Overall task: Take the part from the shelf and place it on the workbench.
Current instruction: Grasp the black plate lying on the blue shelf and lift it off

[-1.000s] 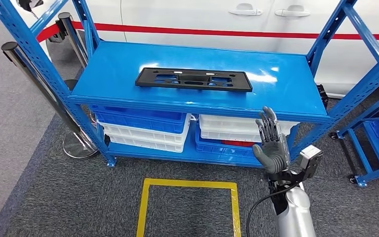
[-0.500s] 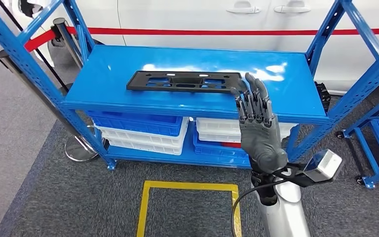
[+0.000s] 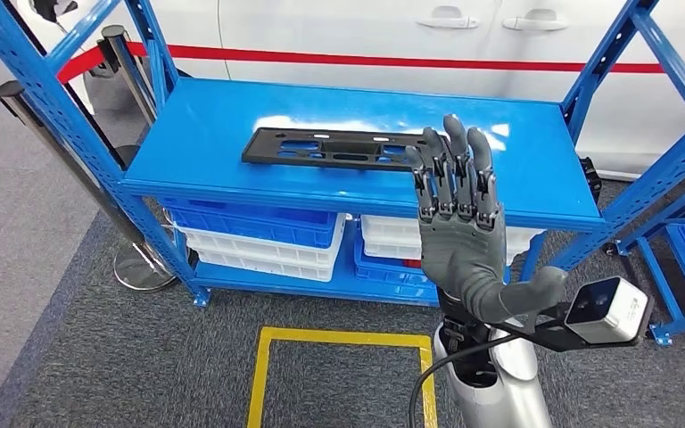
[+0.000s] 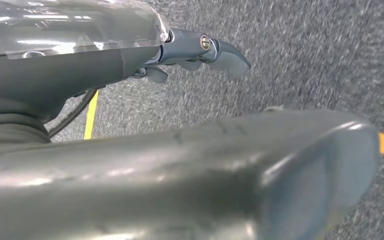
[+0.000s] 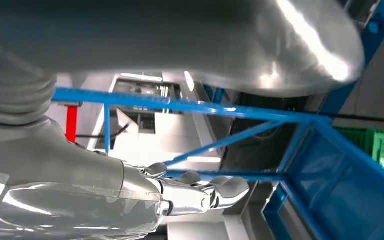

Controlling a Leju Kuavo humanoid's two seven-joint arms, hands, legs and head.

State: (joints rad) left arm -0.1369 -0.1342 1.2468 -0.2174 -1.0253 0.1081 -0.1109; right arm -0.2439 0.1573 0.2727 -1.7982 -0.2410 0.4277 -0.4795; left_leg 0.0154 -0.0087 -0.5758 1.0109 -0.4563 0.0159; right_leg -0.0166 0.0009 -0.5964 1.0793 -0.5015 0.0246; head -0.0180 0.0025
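Black part [image 3: 343,147]: a long flat plastic plate with cut-outs, lying flat on the top board of the blue shelf [image 3: 214,134], nearer its front edge, roughly midway between the side edges.
Right hand [image 3: 457,223]: raised in front of the shelf's front edge, fingers [image 3: 453,169] straight and held side by side, holding nothing; fingertips overlap the part's right end, contact unclear.
Left hand [image 4: 200,50]: hanging over grey carpet, fingers lightly curled, nothing in them.
Lower board: blue and white bins [image 3: 259,232].
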